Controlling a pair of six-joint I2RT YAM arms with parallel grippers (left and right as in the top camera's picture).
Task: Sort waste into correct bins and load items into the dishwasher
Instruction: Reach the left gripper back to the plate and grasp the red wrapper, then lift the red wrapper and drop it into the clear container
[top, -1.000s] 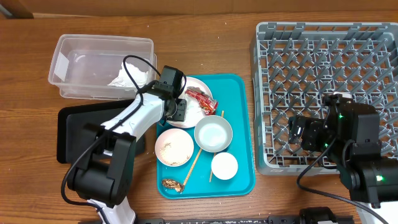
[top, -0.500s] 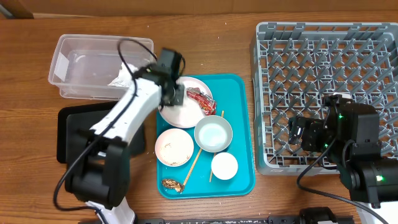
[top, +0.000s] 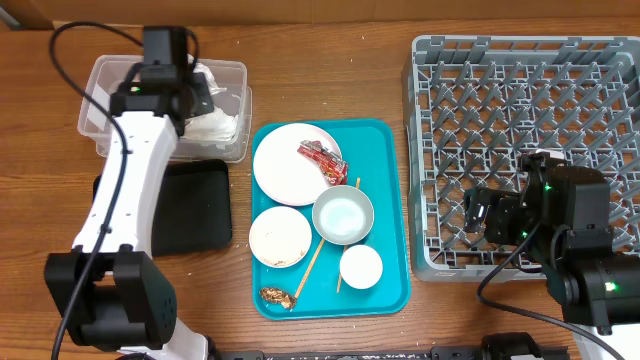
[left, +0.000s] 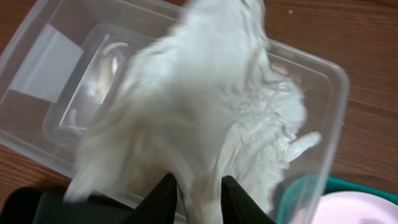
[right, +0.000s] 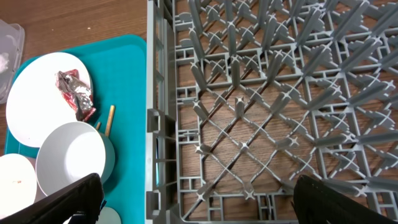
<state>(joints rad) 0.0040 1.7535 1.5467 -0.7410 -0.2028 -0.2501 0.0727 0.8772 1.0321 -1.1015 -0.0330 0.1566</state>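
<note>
Left gripper (left: 196, 202): you're releasing tissue (left: 199, 106) over the clear tub (left: 56, 68).
Right gripper (right: 200, 199): spread, empty.
Remaining: wrapper (top: 322, 162), plate (top: 285, 170) unsorted; dish rack (top: 520, 130) unloaded.

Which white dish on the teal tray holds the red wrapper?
The large flat plate, farthest from the robot; the wrapper lies on its right edge.

white tissue (left: 205, 112), teal tray (top: 386, 160), grey lattice rack (top: 520, 100)

No words, labels, brands or numbers can be read anywhere; any print on the red wrapper (top: 322, 161) is too small to read.
</note>
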